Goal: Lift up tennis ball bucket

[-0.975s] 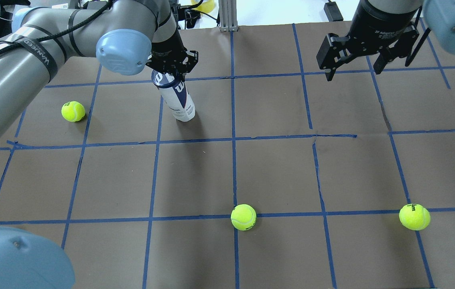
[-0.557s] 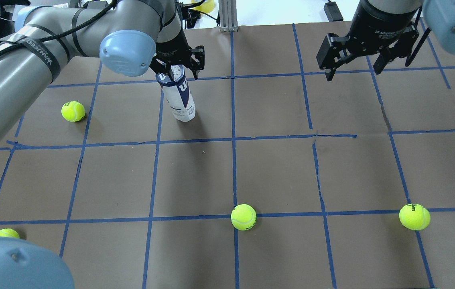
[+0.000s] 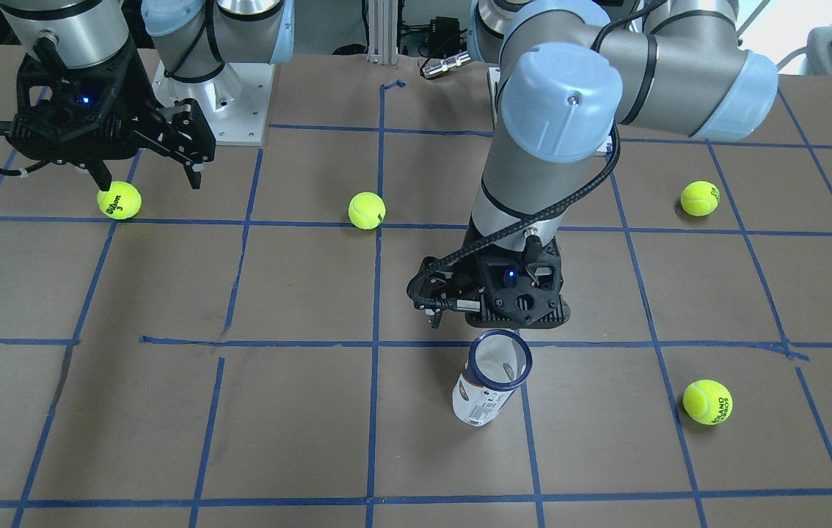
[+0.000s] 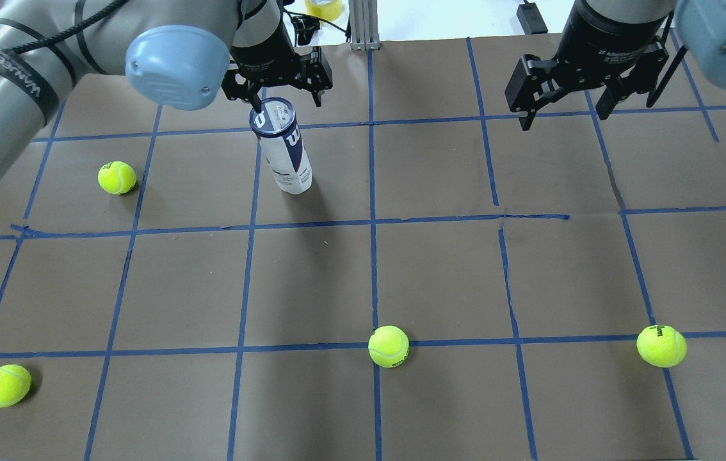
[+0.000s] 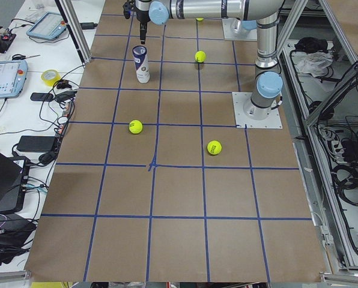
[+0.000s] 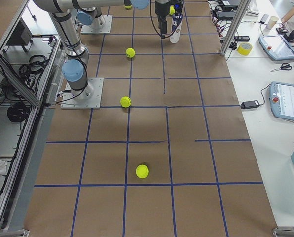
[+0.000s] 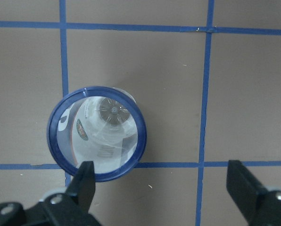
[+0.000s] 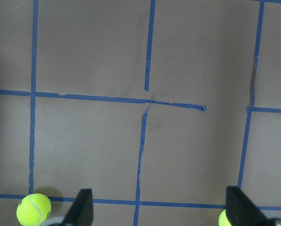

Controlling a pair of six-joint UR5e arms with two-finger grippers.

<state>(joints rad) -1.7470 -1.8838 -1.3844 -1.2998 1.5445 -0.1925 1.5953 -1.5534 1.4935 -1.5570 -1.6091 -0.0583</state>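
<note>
- The tennis ball bucket (image 4: 283, 153) stands upright on the desk (image 4: 440, 275), its blue rim facing up.
- The left fingers (image 7: 85, 181) are spread wide above it. From the wrist view the rim sits beside one fingertip, off-centre in the gap, with nothing gripped.
- A second ago those fingers pinched the rim and the bucket leaned; now they have let go and lifted.
- The right fingers (image 4: 523, 105) hang open, well apart.
- A tennis ball (image 4: 5, 385) is newly uncovered.

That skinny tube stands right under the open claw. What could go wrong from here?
The slim clear-plastic tennis ball bucket stands upright and looks empty, so a light knock could topple it. It sits off-centre under the open left gripper, beneath one finger; coming straight down, that finger might strike the blue rim.
</note>
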